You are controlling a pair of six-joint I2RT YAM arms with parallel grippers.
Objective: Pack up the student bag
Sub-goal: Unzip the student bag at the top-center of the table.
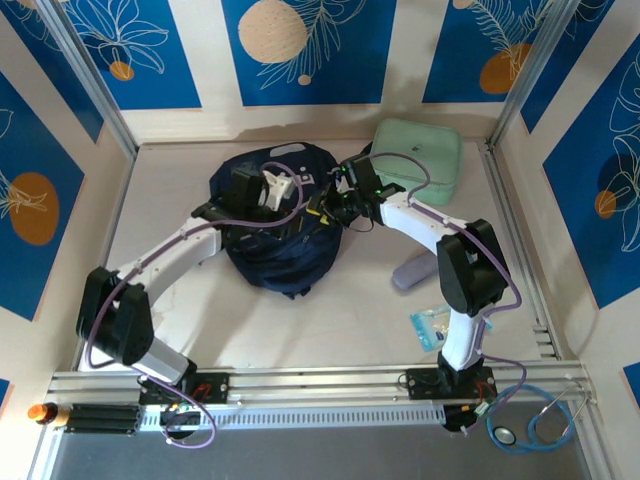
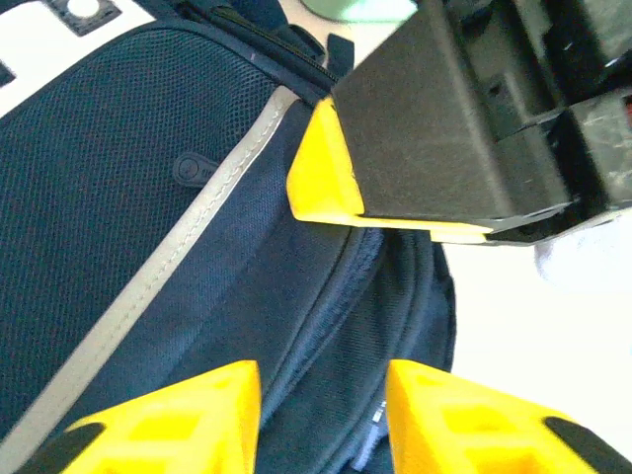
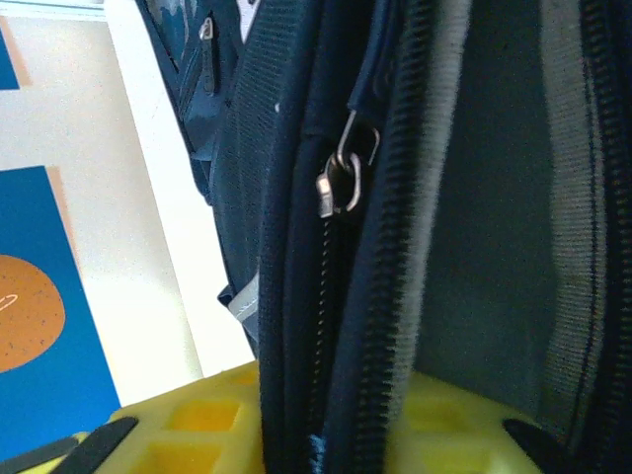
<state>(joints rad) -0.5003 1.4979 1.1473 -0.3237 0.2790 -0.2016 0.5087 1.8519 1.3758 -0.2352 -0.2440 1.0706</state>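
Top external view: the student bag sits slumped on the table, toward the far edge and about midway across, with both arms bent in over its top. The left gripper hangs over the bag's upper panel, and the right gripper is at its right shoulder. From the left wrist, that arm's yellow fingers stand apart with only navy cloth beyond the gap, so I judge it released and gripping nothing. From the right wrist, a fold of the bag along its zip runs straight down between the yellow fingers. I read that gripper as pinched on the fold, just below the metal zip slider.

As for progress, I'd call the packing unfinished. Three things lie outside the bag:
- a mint-green case in the far right corner;
- a grey-lilac pouch near the right edge, beside the right arm;
- a clear packet close to the near edge, by that arm's base.

Whether anything is inside yet I cannot tell, as no opening shows its contents. The work in hand looks like handling the zip.

Writing: none I can read. A small oval tab beside the pale stripe looks embossed but illegible, and a white patch carries just a round mark.
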